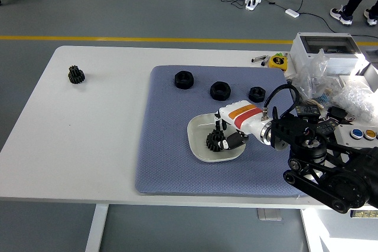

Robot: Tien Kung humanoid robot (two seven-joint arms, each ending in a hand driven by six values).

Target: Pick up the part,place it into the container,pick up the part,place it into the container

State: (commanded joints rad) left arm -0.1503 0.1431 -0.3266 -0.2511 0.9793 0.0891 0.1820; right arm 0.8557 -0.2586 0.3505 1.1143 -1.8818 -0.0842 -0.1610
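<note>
The right hand (221, 141) hangs over the white container (198, 140), fingers curled round a black gear part (213, 141) not yet let go, while three nut-like parts (220, 90) wait behind the container on the counter's blue mat (168, 146).

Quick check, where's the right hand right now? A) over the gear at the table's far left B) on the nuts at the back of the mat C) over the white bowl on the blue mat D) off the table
C: the right hand is down in the white bowl on the blue mat, fingers curled around a black gear.
</note>
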